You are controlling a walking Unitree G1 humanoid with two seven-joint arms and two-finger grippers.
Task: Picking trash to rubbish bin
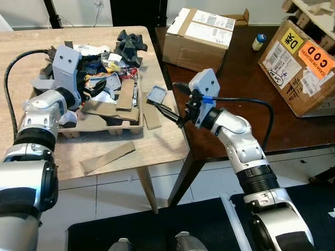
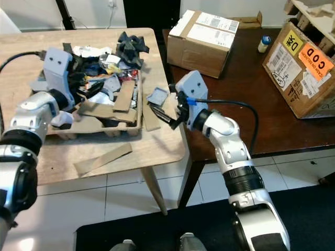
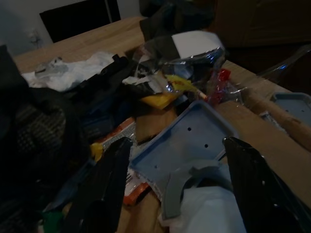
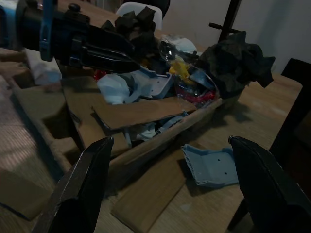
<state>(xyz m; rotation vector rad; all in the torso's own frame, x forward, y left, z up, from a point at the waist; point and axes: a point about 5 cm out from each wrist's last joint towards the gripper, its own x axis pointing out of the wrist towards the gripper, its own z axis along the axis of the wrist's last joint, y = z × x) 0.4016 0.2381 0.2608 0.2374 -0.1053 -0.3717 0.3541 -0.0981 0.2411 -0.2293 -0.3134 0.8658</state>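
Right gripper [image 1: 170, 114] spread, empty; grey plastic tray piece [image 4: 212, 166] lies just ahead between its fingers, near table edge [image 1: 180, 133]. Risk: nudging it off. Left gripper [image 3: 180, 194] spread over cardboard tray [image 1: 104, 125] litter; contact unclear, dim.

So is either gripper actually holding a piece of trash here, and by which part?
Nothing is held. The right gripper is open, facing the small blue plastic piece on the table. The left gripper is open over the trash in the cardboard tray.
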